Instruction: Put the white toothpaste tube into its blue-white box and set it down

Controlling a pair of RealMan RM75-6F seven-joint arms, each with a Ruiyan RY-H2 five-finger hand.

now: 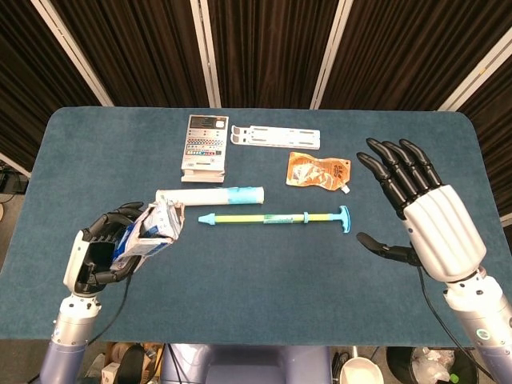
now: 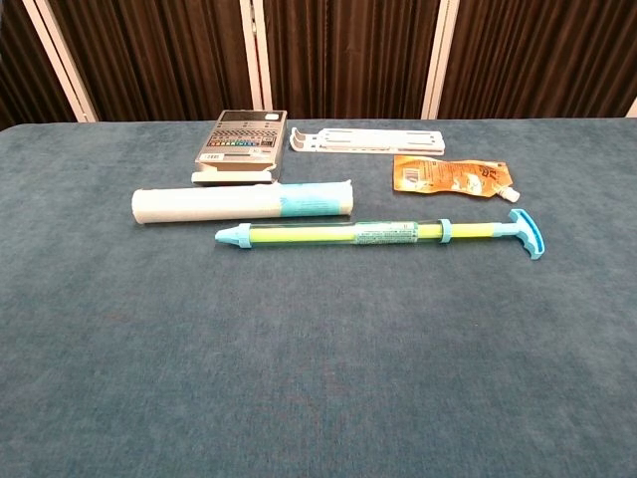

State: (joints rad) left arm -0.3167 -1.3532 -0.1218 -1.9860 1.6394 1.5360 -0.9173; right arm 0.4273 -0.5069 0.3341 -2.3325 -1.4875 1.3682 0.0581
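My left hand (image 1: 100,258) grips the blue-white toothpaste box (image 1: 154,228) above the table's front left; only the head view shows it. The box's crumpled open end points up and to the right, and I cannot see what is inside. A white tube with a pale blue end (image 1: 210,195) (image 2: 244,202) lies flat just beyond the box. My right hand (image 1: 420,216) hovers over the right side of the table, far from the box, fingers spread and holding nothing. Neither hand appears in the chest view.
A long yellow-green stick with blue ends (image 1: 276,217) (image 2: 378,234) lies mid-table. Behind it are an orange pouch (image 1: 320,171) (image 2: 450,174), a calculator (image 1: 204,146) (image 2: 239,139) and a white bracket (image 1: 275,137) (image 2: 366,139) on the blue table (image 1: 96,160).
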